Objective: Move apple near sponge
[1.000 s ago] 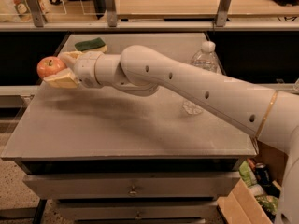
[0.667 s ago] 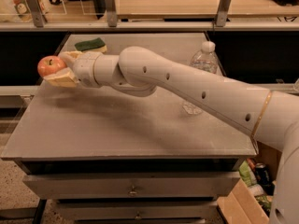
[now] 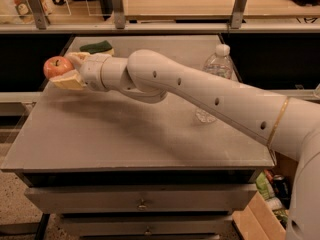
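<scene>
The gripper (image 3: 64, 70) is holding the apple (image 3: 56, 66) off the table (image 3: 125, 134), out over its left edge, with the jaws clamped on the fruit from front and back. Compared with a second ago, the apple is sitting a touch further toward 2 o'clock, so the arm (image 3: 210, 99) is creeping the fruit in the sponge's direction, though only slightly. The sponge (image 3: 96, 47) is lying where it was, at the far left of the tabletop, at about 2 o'clock from the apple and near it but not touching. A water bottle (image 3: 217, 66) is standing well apart, toward 3 o'clock, behind the arm.

Judging from this, the carrying step is nearing its end: the apple is already hanging close to the sponge, but it is not yet resting on the surface. What is remaining looks like a short move inward over the table, a lowering, and a release, taking care that the fruit is not rolling off the nearby edge
</scene>
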Robot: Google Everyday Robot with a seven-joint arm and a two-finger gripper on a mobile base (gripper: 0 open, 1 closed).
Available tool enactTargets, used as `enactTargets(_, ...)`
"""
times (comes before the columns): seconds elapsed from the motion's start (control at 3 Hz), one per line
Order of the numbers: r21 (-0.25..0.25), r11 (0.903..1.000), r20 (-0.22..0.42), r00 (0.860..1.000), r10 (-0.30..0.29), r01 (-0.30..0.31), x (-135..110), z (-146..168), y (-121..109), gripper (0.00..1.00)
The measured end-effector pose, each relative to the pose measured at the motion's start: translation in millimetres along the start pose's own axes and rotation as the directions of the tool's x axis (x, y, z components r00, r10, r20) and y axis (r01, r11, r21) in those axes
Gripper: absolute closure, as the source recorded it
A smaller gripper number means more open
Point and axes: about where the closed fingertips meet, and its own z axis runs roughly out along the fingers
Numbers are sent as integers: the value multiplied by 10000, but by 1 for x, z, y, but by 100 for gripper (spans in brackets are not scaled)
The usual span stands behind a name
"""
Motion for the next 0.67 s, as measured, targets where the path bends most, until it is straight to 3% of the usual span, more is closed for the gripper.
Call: enactTargets(0.67, 492, 9988, -18, 10000, -70, 71, 0, -2, -16, 100)
